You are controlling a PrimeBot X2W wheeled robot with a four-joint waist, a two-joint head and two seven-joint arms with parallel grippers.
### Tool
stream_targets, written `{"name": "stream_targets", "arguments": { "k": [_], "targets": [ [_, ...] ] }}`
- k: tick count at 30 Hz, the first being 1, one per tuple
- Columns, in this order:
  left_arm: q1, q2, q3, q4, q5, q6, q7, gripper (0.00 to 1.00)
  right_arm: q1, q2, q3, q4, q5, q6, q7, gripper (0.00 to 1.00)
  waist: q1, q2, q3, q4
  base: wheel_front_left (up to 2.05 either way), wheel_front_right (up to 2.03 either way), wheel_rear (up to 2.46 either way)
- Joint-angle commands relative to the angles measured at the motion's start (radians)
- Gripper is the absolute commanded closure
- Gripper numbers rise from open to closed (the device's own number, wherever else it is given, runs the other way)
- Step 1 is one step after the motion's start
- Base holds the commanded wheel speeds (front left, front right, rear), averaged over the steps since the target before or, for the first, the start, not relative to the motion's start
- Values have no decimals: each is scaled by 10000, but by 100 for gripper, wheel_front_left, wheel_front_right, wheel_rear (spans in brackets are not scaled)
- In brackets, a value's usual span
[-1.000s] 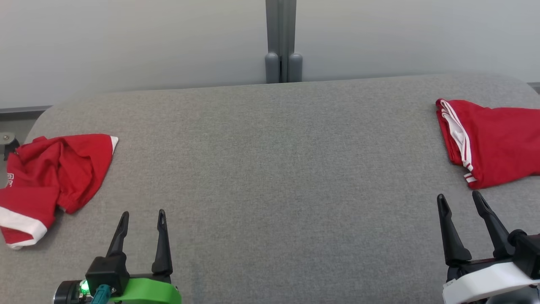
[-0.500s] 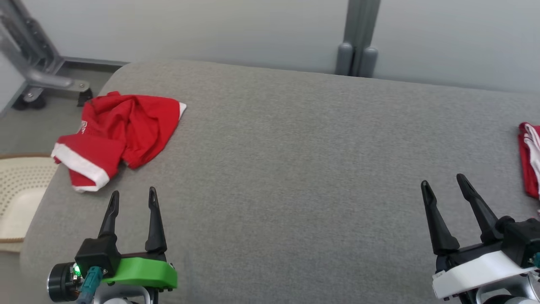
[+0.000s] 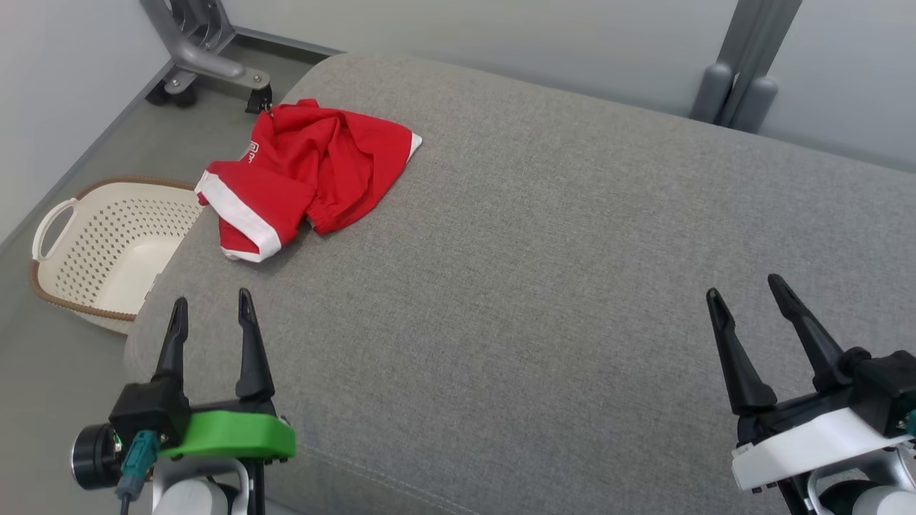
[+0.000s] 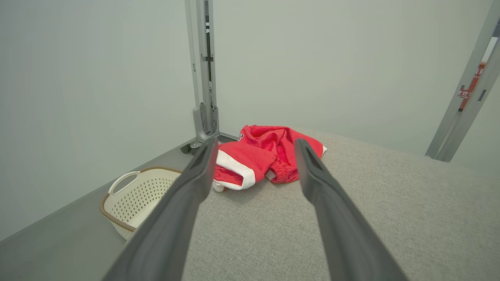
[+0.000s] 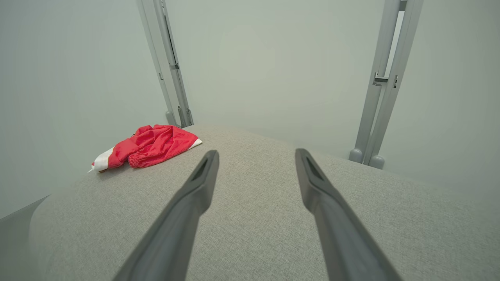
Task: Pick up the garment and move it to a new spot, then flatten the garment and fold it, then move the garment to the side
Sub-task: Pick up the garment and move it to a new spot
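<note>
A crumpled red garment (image 3: 308, 172) with white trim lies near the far left corner of the grey padded table (image 3: 544, 272). The left wrist view has the garment (image 4: 265, 156) straight ahead between its fingers, and the right wrist view has it (image 5: 150, 150) far off to the left. My left gripper (image 3: 210, 309) hovers open over the table's near left edge, well short of the garment, with nothing between its fingers. Over the near right of the table my right gripper (image 3: 744, 295) is open too and empty.
A cream perforated laundry basket (image 3: 107, 250) with a brown rim stands on the floor left of the table. Grey metal frame legs (image 3: 207, 50) stand behind the table's left corner and a post (image 3: 744, 64) at the back right. Pale walls close off the back.
The head camera has swung left: the garment now sits nearer the picture's middle, the basket has come into view, and a second red garment at the right has left it. Both grippers stay open.
</note>
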Motion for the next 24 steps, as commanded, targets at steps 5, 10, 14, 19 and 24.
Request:
{"name": "stream_targets", "arguments": {
  "k": [5, 10, 14, 19, 24],
  "targets": [
    [-1274, -343, 271, 347, -24, -289, -12, 0, -656, -337, -99, -538, -150, -9, 347, 0, 0, 0, 1505, -180, 0, 0, 0],
    [-2992, -542, 625, 1643, -456, -805, -8, 0, -1387, -675, -162, -1177, -277, -11, 778, 0, 0, 0, 3125, -693, 0, 0, 0],
    [-4406, -469, 973, 3537, -773, -1236, -13, 0, -1789, -861, -170, -1353, -326, -11, 895, 0, 0, 0, 4017, -1112, 0, 0, 0],
    [-5865, -129, 1423, 6313, -1141, -1840, -15, 0, -2029, -950, -240, -1342, -295, -9, 826, 0, 0, 0, 4579, -1523, 0, 0, 0],
    [-6833, 167, 1956, 8382, -1560, -2024, -13, 0, -2093, -942, -310, -1262, -278, -9, 714, 0, 0, 0, 4771, -1807, 0, 0, 0]
  ]
}}
